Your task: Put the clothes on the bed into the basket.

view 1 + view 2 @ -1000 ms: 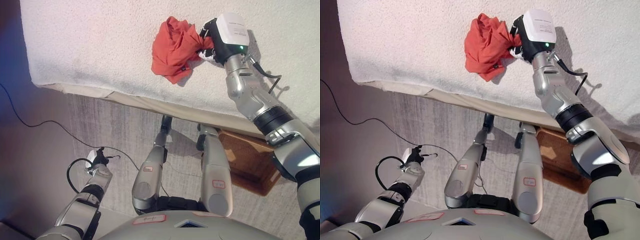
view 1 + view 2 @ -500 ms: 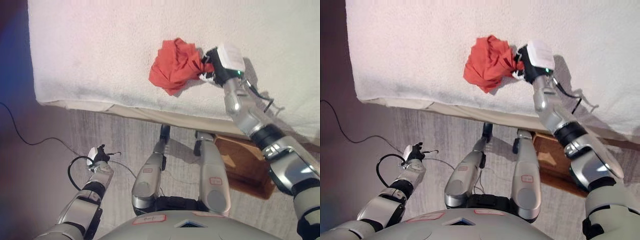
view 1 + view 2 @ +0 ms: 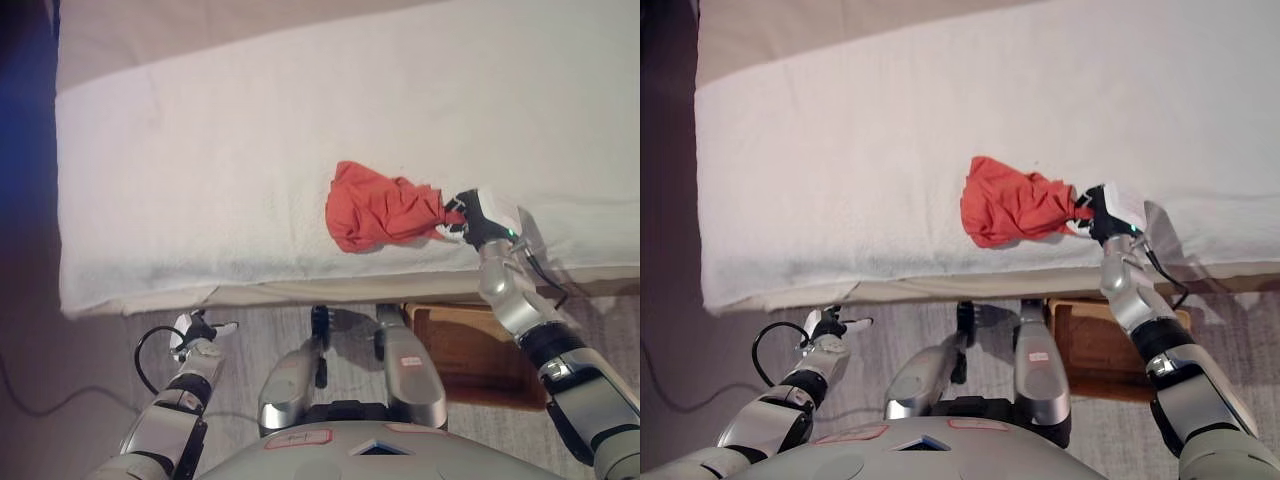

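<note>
A crumpled red-orange garment (image 3: 378, 207) lies on the white bed (image 3: 250, 150), near its front edge; it also shows in the right eye view (image 3: 1010, 203). My right hand (image 3: 460, 214) is shut on the garment's right end and holds it bunched, with the cloth stretched to the left of the hand. The brown wicker basket (image 3: 478, 352) stands on the floor under the bed's front edge, below my right arm, partly hidden by the bed. My left hand (image 3: 197, 334) hangs low at the lower left over the floor, close to the bed's front edge, and holds nothing.
The bed's front edge (image 3: 300, 290) runs across the middle of the view, with grey carpet (image 3: 250, 345) below it. The bed's left end (image 3: 62, 200) borders a dark floor strip.
The camera has shifted, so the bed now fills more of the view. My right hand has drawn the garment toward the bed's front edge, and the cloth has stretched out flatter.
</note>
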